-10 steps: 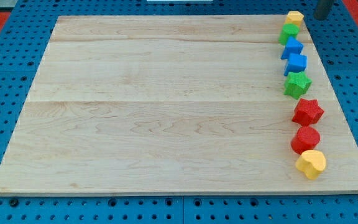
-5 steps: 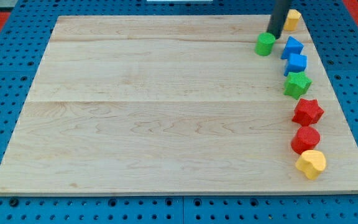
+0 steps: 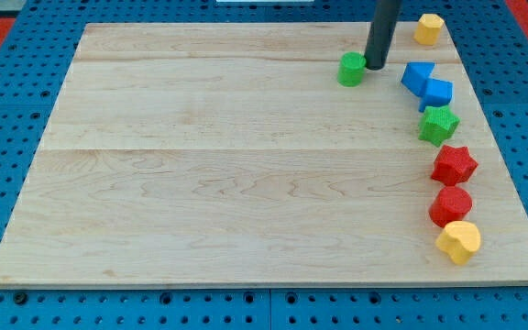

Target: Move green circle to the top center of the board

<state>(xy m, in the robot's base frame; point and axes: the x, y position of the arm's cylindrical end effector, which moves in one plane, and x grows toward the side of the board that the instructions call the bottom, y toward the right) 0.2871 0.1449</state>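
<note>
The green circle [image 3: 351, 69] is a small green cylinder on the wooden board [image 3: 246, 156], near the top edge and right of centre. My tip [image 3: 373, 66] stands right beside it on its right, touching or almost touching it. The dark rod rises from there to the view's top.
Down the board's right side lie a yellow block [image 3: 429, 28], two blue blocks [image 3: 418, 76] [image 3: 437, 93], a green star [image 3: 438, 124], a red star [image 3: 454, 165], a red round block [image 3: 450, 205] and a yellow heart [image 3: 458, 241].
My tip has come in from the top right and slid left, pushing the green circle out of the right-hand column toward the left. The upper blue block has shifted slightly.
</note>
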